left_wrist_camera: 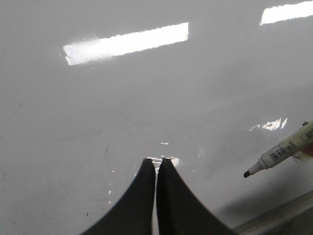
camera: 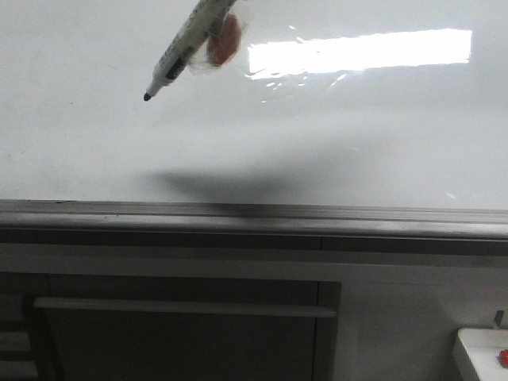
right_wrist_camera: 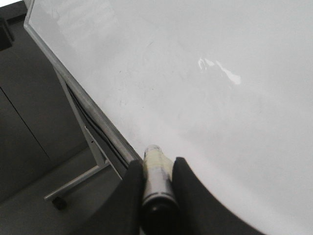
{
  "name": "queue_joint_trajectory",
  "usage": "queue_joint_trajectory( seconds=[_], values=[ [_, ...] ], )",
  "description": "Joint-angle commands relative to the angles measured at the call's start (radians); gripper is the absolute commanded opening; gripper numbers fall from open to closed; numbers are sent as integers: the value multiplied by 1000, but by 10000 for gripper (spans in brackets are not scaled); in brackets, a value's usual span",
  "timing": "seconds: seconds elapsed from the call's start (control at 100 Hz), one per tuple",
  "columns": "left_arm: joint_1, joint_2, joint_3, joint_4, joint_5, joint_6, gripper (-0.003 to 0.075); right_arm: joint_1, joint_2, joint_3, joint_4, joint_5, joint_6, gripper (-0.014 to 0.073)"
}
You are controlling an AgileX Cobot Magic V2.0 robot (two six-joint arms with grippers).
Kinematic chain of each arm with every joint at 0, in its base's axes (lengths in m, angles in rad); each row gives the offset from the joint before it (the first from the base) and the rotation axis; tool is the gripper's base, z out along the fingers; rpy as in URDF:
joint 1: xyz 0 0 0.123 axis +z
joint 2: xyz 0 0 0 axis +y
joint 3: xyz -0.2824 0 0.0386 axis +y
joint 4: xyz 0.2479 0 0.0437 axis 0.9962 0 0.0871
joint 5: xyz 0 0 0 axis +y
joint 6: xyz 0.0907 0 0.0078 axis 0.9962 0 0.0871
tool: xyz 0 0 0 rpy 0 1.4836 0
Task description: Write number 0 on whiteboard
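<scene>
Glossy whiteboard (camera: 95, 143) fills the upper half of the front view (no number 0 drawn), right gripper (right_wrist_camera: 157, 188) clamps the marker (camera: 184, 49) with tip near the board, left gripper (left_wrist_camera: 156, 164) closed, holding nothing.

Below, a dark cabinet front (camera: 182, 333) carries a pale horizontal bar (camera: 182, 307).

White marker pen (camera: 184, 44), black tip down-left, upper left of front frame; orange-red blob (camera: 223, 40) in clear wrap just beside it. White box (camera: 479, 353) with red button (camera: 503, 357), lower right corner. Dark cabinet panel (camera: 178, 345) below.
</scene>
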Motion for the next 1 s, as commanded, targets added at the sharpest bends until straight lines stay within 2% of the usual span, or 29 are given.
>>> queue_joint_trajectory(
  seconds=[0.0, 0.43, 0.6, 0.99],
  values=[
    [0, 25, -25, -15, -97, -7, -20, -6, 10, -47, -16, -28, -9, -78],
    [0, 27, -25, -17, -96, -7, -20, -6, 123, -126, -38, -40, -9, -78],
    [0, 27, -25, -17, -96, -7, -20, -12, 127, -130, -52, -79, -9, -78],
    [0, 27, -25, -18, -96, -7, -20, -35, 176, -172, -92, -71, -9, -78]
  ],
)
